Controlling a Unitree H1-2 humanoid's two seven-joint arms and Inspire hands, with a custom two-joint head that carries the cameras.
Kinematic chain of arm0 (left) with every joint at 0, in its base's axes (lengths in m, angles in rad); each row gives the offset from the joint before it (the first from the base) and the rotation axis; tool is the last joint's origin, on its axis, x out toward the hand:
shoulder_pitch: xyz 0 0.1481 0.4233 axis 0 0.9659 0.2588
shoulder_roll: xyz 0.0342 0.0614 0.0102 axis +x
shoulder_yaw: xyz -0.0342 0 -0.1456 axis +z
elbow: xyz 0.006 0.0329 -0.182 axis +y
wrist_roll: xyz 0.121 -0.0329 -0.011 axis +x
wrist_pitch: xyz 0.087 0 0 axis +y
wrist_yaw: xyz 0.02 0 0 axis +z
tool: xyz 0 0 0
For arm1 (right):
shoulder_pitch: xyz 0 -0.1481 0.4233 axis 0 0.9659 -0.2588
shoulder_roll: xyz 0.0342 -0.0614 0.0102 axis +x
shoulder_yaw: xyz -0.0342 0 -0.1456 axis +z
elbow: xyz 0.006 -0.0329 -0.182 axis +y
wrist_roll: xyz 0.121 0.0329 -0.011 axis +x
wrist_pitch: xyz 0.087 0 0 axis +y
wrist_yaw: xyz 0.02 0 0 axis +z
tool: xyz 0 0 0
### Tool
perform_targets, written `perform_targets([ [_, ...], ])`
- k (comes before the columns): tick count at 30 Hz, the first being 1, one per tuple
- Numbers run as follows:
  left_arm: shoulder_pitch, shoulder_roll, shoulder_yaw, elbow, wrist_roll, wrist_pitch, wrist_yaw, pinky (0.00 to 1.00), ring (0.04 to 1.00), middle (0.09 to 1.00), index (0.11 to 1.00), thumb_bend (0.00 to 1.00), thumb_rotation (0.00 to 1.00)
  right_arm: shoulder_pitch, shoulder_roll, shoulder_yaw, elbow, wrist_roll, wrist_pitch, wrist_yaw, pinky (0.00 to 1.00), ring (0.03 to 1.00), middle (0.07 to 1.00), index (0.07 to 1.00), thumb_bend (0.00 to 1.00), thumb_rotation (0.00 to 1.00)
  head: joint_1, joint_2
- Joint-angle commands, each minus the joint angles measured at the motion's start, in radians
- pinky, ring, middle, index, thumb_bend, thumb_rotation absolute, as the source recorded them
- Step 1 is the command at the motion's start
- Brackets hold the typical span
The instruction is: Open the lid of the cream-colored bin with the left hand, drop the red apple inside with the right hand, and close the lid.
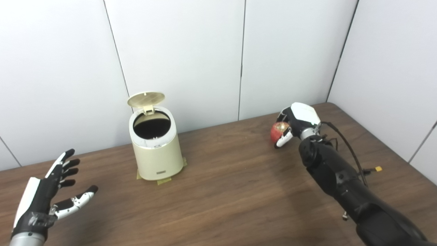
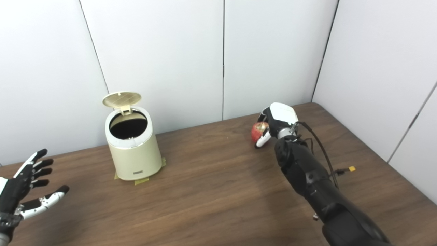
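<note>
While the brown wooden table (image 1: 232,191) carries little else, the cream-colored bin (image 1: 157,150) stands on it left of centre, toward the far wall, on yellowish tape tabs. Its round lid (image 1: 146,99) is already tipped up on the hinge at the far side, and the dark mouth is uncovered, so the opening step looks done. The right hand (image 1: 297,123), far right and well apart from the bin, has its fingers wrapped around the red apple (image 1: 278,132), which sits low near the tabletop; whether it is lifted clear I cannot tell. The left hand (image 1: 51,194) hangs at the near left with fingers spread, holding nothing, apart from the bin. By my reading, carrying the apple across, dropping it in, and shutting the lid remain.
</note>
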Motion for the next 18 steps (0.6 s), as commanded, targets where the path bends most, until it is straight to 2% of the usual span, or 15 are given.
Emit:
perform_targets([
  [1,-0.044,0.007,0.002,-0.034,0.006,-0.008,0.008,0.82,0.872,0.898,0.968,0.53,0.00,-0.050,-0.026,-0.004,-0.024,-0.003,-0.011,-0.025,0.35,0.427,0.526,0.466,0.50,0.00,0.001,0.002],
  [4,-0.042,0.006,-0.001,-0.043,0.013,0.007,0.005,0.84,0.888,0.906,0.969,0.52,0.00,-0.047,-0.025,0.002,-0.039,-0.011,0.004,-0.020,0.33,0.425,0.541,0.482,0.50,0.00,0.009,0.003],
  [9,-0.035,0.007,-0.008,-0.070,0.020,0.039,0.000,0.83,0.886,0.911,0.965,0.51,0.00,-0.014,-0.033,-0.008,-0.137,-0.007,-0.026,-0.038,0.33,0.418,0.525,0.488,0.50,0.00,0.033,0.007],
  [14,-0.029,0.002,-0.013,-0.074,0.040,0.054,0.013,0.81,0.871,0.914,0.957,0.52,0.00,0.022,-0.036,-0.032,-0.321,-0.024,-0.058,-0.066,0.31,0.405,0.521,0.509,0.50,0.00,0.070,0.013],
  [18,-0.028,-0.013,-0.015,-0.086,0.046,0.085,0.010,0.84,0.873,0.915,0.956,0.51,0.00,0.047,-0.013,-0.042,-0.531,-0.057,-0.013,-0.028,0.29,0.404,0.527,0.524,0.49,0.00,0.094,0.017],
])
